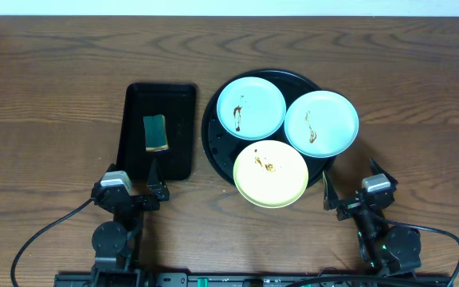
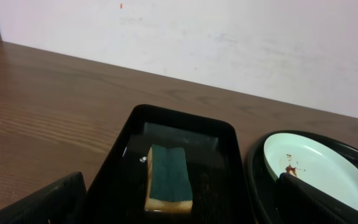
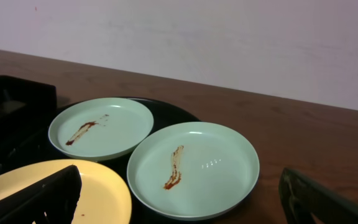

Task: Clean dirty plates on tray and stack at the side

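Note:
The round black tray (image 1: 213,142) holds three plates with brown sauce smears. A mint plate (image 1: 250,106) lies at its left, another mint plate (image 1: 321,122) at its right overhanging the rim, and a yellow plate (image 1: 271,173) at the front. My left gripper (image 1: 131,184) is open near the table's front edge, just short of the rectangular tray. My right gripper (image 1: 353,182) is open to the right of the yellow plate and holds nothing. The right wrist view shows the right mint plate (image 3: 194,165) ahead between the fingers (image 3: 39,196).
A smaller rectangular black tray (image 1: 134,119) sits left of the round tray, with a green-topped yellow sponge (image 1: 156,132) lying in it. The left wrist view has the sponge (image 2: 168,177) straight ahead. Bare wooden table surrounds both trays.

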`<action>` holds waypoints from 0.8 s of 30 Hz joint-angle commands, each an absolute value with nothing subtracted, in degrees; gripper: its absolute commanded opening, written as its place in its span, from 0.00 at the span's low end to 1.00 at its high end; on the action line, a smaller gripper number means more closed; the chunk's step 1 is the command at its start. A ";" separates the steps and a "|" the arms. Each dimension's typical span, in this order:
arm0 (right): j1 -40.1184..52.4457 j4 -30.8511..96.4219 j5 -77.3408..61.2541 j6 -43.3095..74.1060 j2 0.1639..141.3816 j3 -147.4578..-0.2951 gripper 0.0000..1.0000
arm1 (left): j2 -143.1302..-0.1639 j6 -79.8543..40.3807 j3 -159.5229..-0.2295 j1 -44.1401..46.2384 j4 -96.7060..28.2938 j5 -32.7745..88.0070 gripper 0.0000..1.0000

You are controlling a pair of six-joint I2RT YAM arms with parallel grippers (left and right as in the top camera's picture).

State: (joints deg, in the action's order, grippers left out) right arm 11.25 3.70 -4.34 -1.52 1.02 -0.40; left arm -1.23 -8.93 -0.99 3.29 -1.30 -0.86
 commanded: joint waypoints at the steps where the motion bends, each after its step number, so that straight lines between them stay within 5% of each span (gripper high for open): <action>1: 11.81 3.97 -4.34 -0.91 1.04 -0.32 0.99 | -1.37 -7.94 -0.23 3.57 -3.86 -3.68 0.97; 24: 11.81 4.12 -3.03 2.85 1.04 -0.32 0.99 | -1.37 -7.97 -0.25 3.57 -4.05 -1.98 0.97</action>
State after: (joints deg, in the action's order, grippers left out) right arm 11.25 3.75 -4.01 -0.56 0.99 -0.40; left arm -1.23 -8.93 -0.99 3.29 -1.34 -0.78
